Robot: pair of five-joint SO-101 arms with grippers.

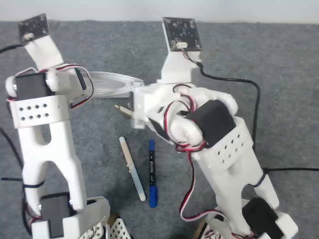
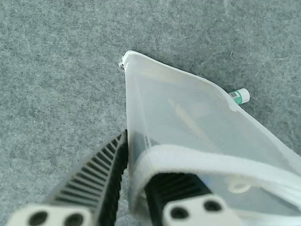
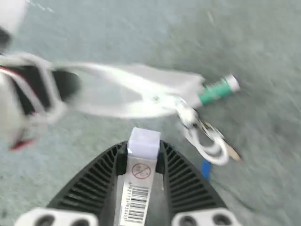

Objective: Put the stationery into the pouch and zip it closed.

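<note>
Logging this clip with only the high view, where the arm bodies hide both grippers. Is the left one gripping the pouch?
Observer: Yes, the left gripper is shut on the rim of the pouch.
Reviewer: And the right one?
Observer: The right gripper holds a white barcoded block, pointed toward the pouch.
Reviewer: Anything else near the pouch?
Observer: A green-and-white tip shows at its edge; inside or outside, I cannot tell.
</note>
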